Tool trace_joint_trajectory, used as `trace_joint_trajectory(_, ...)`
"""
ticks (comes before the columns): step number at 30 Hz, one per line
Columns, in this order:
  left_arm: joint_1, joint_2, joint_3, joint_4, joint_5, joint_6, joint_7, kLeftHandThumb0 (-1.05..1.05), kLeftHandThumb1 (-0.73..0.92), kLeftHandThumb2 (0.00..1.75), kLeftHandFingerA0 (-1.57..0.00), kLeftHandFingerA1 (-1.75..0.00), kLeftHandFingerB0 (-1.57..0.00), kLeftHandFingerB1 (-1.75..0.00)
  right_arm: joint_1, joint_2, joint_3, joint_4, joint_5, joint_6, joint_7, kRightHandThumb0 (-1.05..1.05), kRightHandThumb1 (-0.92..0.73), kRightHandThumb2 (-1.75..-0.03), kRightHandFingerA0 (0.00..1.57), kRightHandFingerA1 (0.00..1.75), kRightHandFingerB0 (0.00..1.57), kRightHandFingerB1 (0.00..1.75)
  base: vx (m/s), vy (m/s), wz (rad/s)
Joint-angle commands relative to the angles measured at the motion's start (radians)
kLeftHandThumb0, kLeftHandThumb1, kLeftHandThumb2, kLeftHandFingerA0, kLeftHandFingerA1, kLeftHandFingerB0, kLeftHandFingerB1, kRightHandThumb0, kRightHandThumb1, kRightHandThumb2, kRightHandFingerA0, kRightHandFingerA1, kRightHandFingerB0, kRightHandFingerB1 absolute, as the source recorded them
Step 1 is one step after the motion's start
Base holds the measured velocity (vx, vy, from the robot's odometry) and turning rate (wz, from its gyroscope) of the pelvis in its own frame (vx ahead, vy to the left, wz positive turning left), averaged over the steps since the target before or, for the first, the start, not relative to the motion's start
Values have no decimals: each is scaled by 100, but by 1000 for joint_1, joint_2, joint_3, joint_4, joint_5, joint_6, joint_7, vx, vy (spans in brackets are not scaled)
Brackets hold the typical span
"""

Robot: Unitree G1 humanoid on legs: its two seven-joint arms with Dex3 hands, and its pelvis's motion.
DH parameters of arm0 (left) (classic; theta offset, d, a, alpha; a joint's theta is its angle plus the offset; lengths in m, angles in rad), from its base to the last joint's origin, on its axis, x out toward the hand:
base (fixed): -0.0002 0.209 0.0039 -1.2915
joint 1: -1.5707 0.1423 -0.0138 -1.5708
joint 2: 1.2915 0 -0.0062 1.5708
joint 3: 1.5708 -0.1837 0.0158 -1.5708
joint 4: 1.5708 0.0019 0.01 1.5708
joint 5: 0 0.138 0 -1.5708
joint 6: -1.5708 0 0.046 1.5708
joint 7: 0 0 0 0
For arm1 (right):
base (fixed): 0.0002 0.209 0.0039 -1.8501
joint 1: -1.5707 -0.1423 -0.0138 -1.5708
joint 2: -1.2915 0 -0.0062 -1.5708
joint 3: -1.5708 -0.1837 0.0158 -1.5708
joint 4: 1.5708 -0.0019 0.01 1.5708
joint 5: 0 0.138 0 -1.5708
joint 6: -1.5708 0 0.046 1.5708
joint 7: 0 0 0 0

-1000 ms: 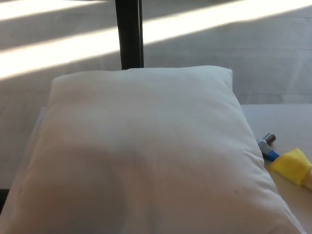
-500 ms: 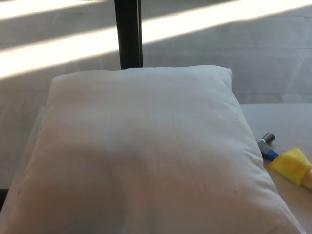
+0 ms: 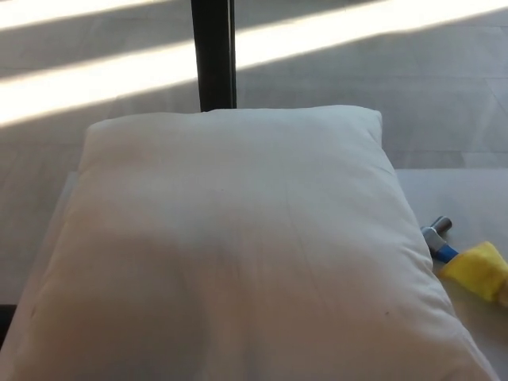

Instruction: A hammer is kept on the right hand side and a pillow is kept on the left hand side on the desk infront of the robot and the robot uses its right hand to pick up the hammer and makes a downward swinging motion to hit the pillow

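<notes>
White and plump, the pillow (image 3: 238, 246) fills most of the desk (image 3: 468, 198); the hammer (image 3: 464, 258) lies just off the pillow's right edge, head toward it and handle running away down-right out of view. Neither robot hand shows, so whether they are open or closed is unknown. That side should suit the right hand.

No robot arm, no hand — none visible
</notes>
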Motion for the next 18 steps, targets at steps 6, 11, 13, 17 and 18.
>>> trace_joint_trajectory(6,28,20,-6,-8,-15,-39,-6,-58,72,62,-78,-60,-67,-55,-112,-151,277,146,-357,43,69,-83,-50,-84,0,16,12,10,0,0,0)
trace_joint_trajectory(11,29,20,-2,-5,-19,-33,-8,-59,71,61,-77,-59,-64,-52,-181,-147,336,204,-395,34,54,-86,-53,-86,0,13,6,16,0,0,0)
trace_joint_trajectory(13,30,19,0,-5,-23,-39,-18,-59,72,61,-75,-59,-62,-52,-200,-141,344,221,-397,34,42,-82,-51,-87,0,17,13,22,0,0,0)
trace_joint_trajectory(17,25,20,0,-5,-23,-28,-13,-56,72,62,-78,-59,-61,-50,-309,-124,403,317,-458,59,20,-77,-50,-88,0,24,9,30,0,0,0)
trace_joint_trajectory(18,25,20,1,-5,-24,-28,-14,-56,72,62,-78,-59,-61,-50,-316,-123,406,324,-459,60,18,-77,-50,-88,0,24,9,30,0,0,0)
